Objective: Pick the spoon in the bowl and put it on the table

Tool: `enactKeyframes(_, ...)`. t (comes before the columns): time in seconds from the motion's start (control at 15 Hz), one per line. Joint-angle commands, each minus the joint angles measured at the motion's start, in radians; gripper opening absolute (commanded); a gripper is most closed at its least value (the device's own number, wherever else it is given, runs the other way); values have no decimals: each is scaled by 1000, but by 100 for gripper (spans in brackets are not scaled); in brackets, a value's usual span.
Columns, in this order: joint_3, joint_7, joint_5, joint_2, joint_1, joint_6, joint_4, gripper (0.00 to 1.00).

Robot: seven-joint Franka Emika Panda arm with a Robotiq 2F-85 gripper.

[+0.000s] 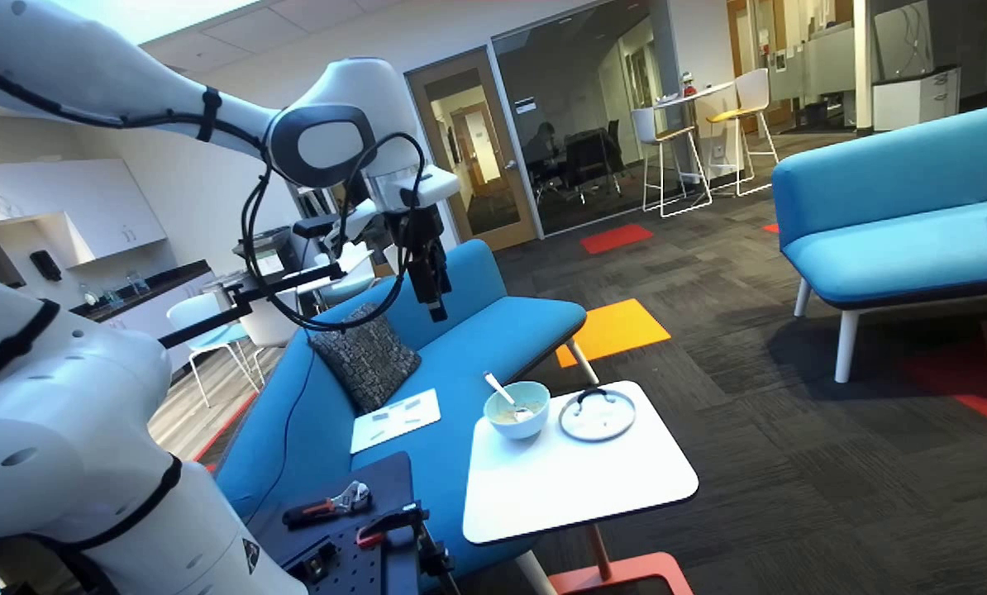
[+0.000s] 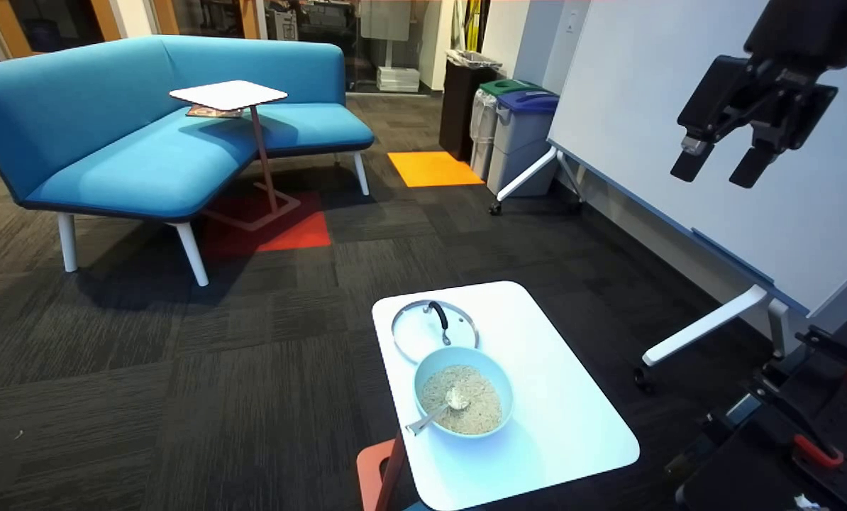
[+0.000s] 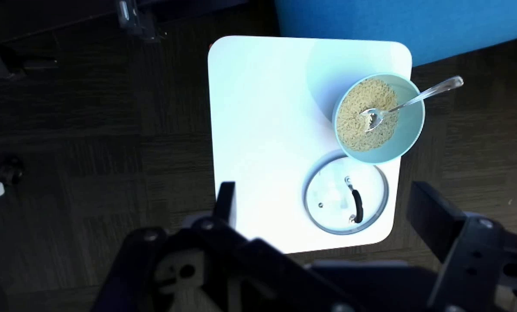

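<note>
A light blue round bowl (image 3: pixel 411 126) with rice-like grains stands on the white table (image 3: pixel 263 130), near a corner. The bowl also shows in both exterior views (image 1: pixel 506 426) (image 2: pixel 503 387). A silvery spoon (image 3: pixel 434 91) rests in it, its tip in the grains and its handle leaning out over the rim. The spoon also shows in both exterior views (image 1: pixel 500 388) (image 2: pixel 429 420). My gripper (image 3: pixel 326 203) is open and empty, high above the table and apart from bowl and spoon. It also hangs in the air in both exterior views (image 1: pixel 437 312) (image 2: pixel 718 169).
A glass lid with a black handle (image 3: pixel 345 195) lies on the table beside the bowl. A blue sofa (image 1: pixel 460 364) with a grey cushion (image 1: pixel 369 355) runs alongside. A dark tool stand with clamps (image 1: pixel 336 529) is near the arm's base. A whiteboard (image 2: pixel 679 191) stands beyond.
</note>
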Motion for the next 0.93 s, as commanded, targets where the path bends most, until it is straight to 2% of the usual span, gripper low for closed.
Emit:
enactKeyframes(0.0, -9, 139, 27, 73, -28, 47, 17, 100)
enactKeyframes(0.33, 3, 357, 102, 249, -9, 167, 64, 100)
enactKeyframes(0.67, 8, 553, 212, 466, 64, 342, 149, 100)
enactKeyframes(0.87, 8, 652, 237, 597, 113, 412, 219, 100)
